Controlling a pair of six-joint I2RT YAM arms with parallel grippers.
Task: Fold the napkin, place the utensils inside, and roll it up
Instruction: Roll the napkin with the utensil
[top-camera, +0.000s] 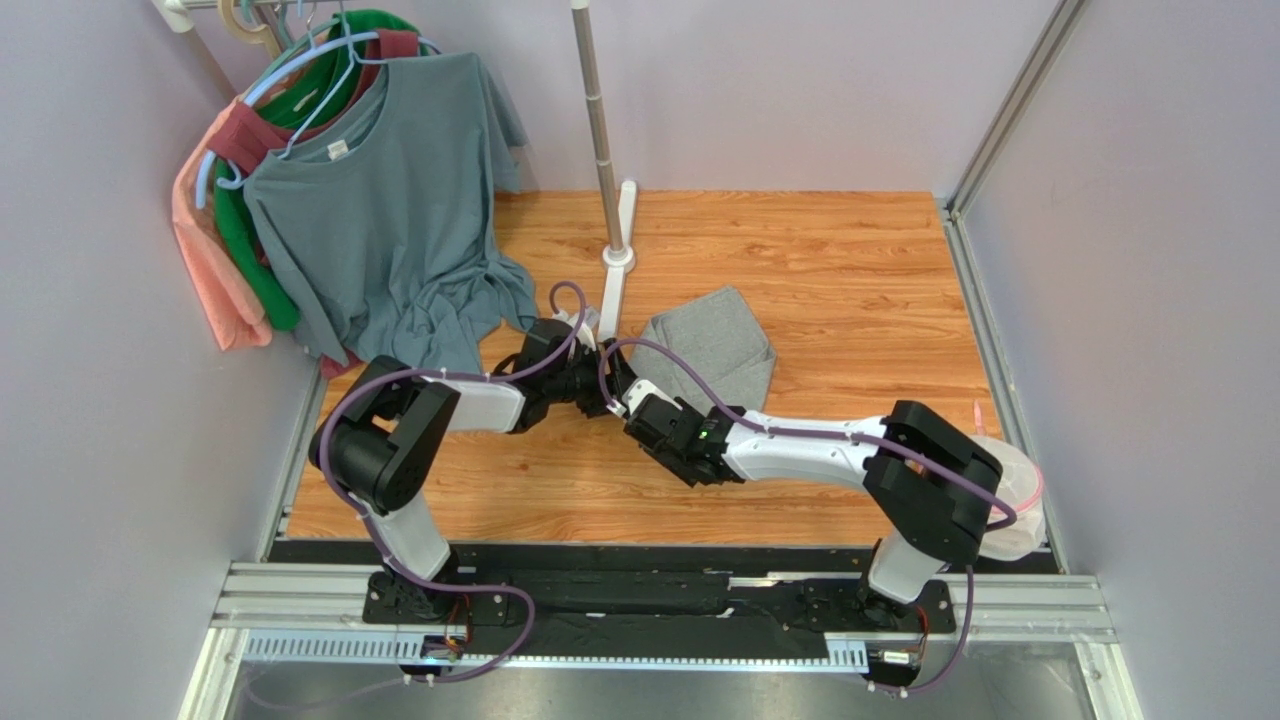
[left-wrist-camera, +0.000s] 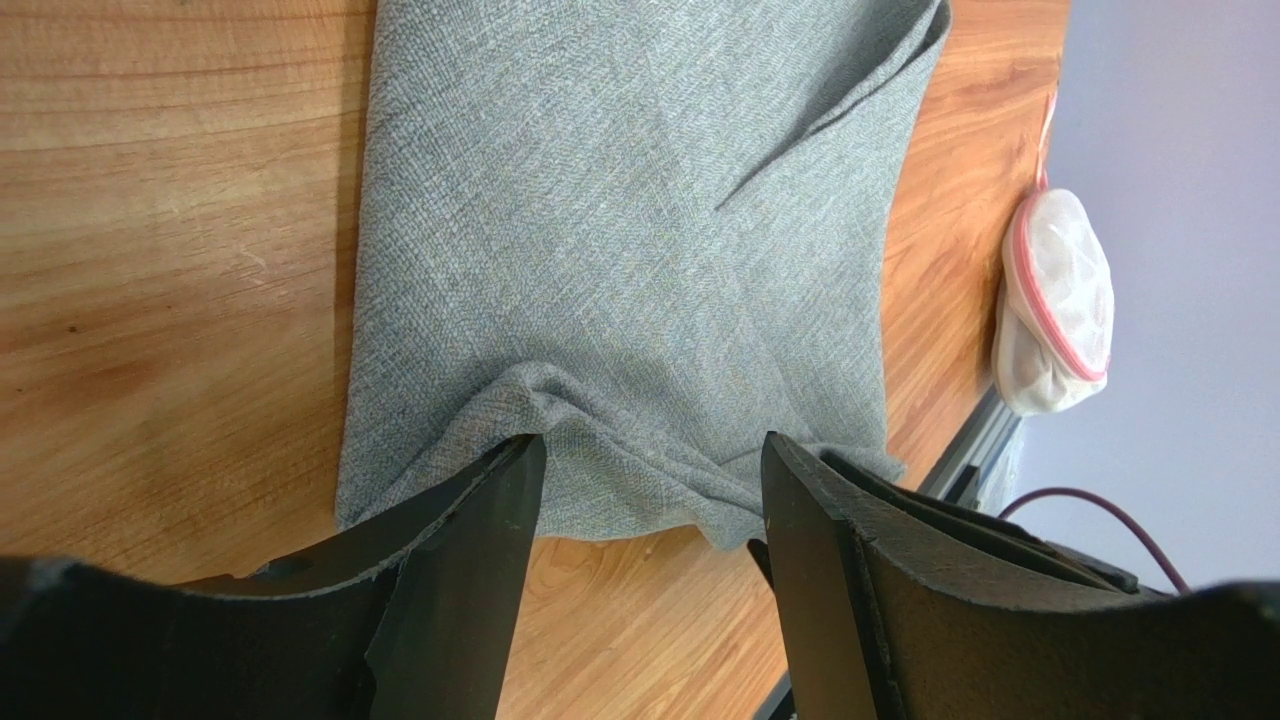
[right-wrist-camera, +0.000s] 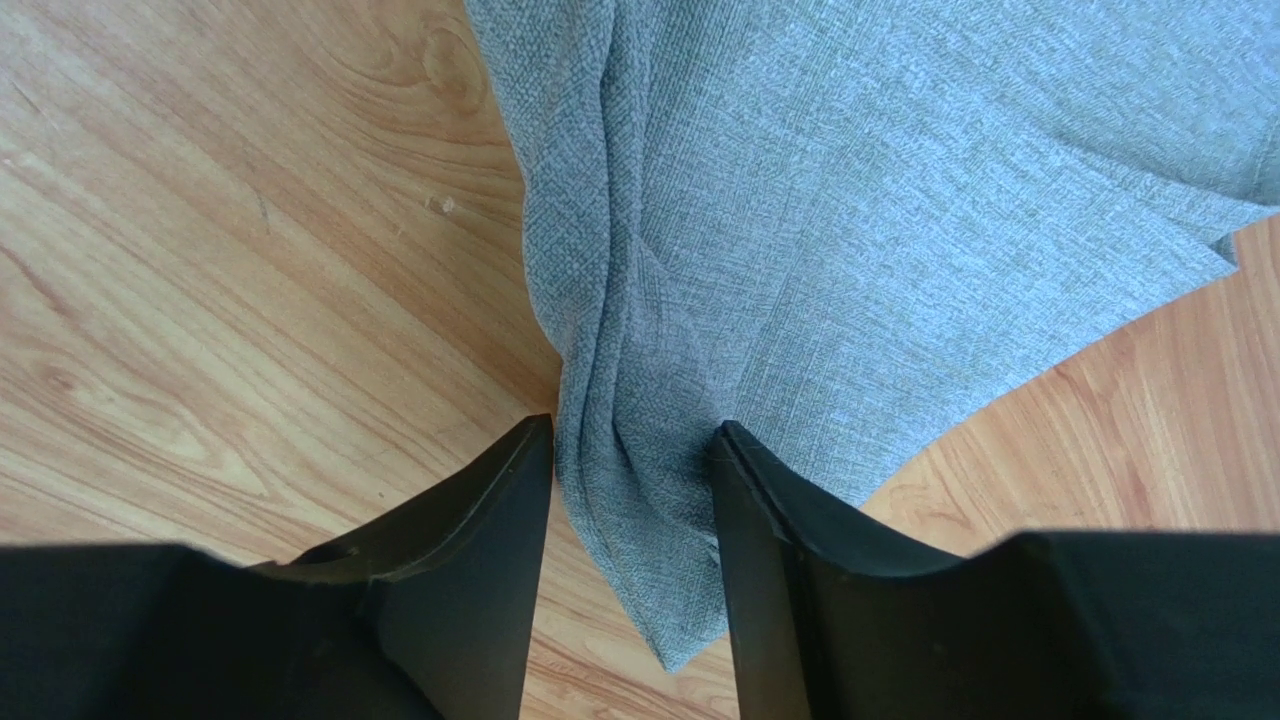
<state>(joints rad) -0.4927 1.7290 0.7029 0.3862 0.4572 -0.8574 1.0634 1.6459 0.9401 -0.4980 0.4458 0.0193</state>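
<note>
The grey napkin (top-camera: 711, 348) lies folded on the wooden table (top-camera: 842, 270), behind both grippers. In the left wrist view the napkin (left-wrist-camera: 631, 225) has a rumpled near edge, and my left gripper (left-wrist-camera: 649, 450) stands open with that edge between its fingertips; bare wood shows between the fingers. In the right wrist view a bunched corner of the napkin (right-wrist-camera: 902, 195) runs down between the fingers of my right gripper (right-wrist-camera: 634, 435), which straddles it open, one finger touching the cloth. From above, the left gripper (top-camera: 583, 368) and right gripper (top-camera: 628, 393) meet at the napkin's left corner. The utensils are out of view.
Several T-shirts on hangers (top-camera: 376, 195) hang at the back left, the blue-grey one reaching the table. A metal stand pole (top-camera: 606, 135) with a white base rises behind the napkin. A white mesh bag with a pink rim (top-camera: 1017, 488) sits at the right edge.
</note>
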